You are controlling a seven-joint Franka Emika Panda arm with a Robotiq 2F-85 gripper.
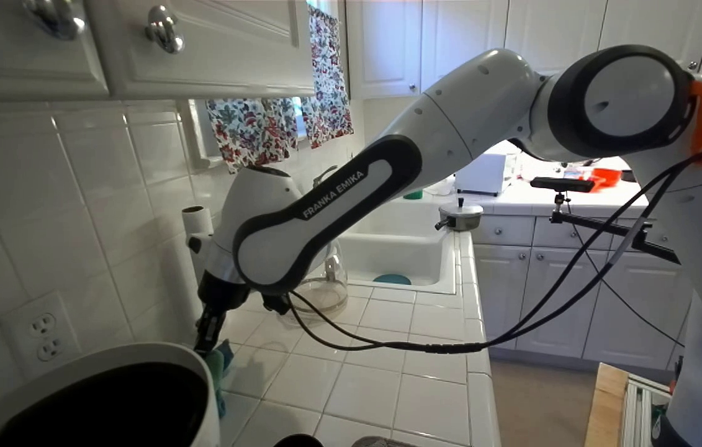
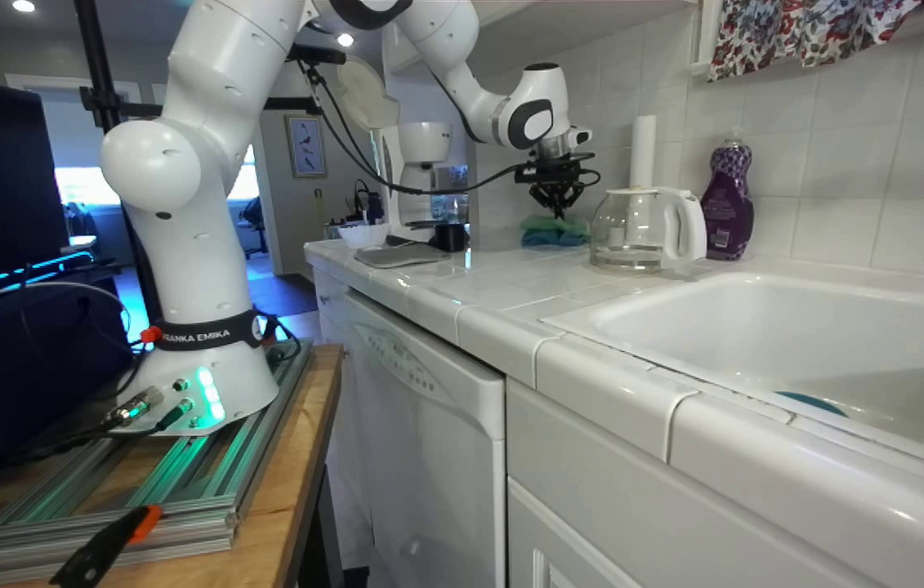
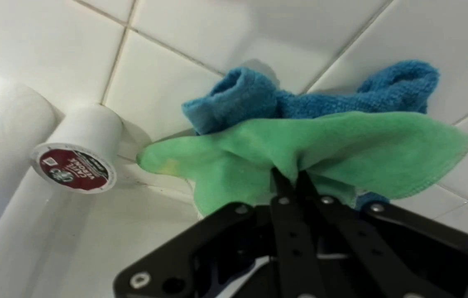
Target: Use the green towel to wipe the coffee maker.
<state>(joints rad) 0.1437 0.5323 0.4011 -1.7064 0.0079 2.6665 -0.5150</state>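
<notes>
We see pincer (image 3: 293, 178) clenched on fold of green towel (image 3: 300, 140). Green towel spreads out beneath pincer tips, above blue towel (image 3: 316, 103); whether both touch, we can't tell. Coffee pot (image 2: 618, 233) of glass stands on table (image 2: 523, 273), right of pincer in both exterior views, apart from green towel. Purple bottle (image 2: 728, 200) on far side of coffee pot from pincer. Paper roll (image 2: 643, 153) upright near pincer. In wrist view we find coffee pod (image 3: 78, 151) left of pincer.

The gripper (image 3: 291, 176) at six o'clock pinches the green towel (image 3: 320, 136), a blue cloth (image 3: 320, 106) showing past its twelve o'clock edge, a coffee pod (image 3: 82, 147) at nine.
</notes>
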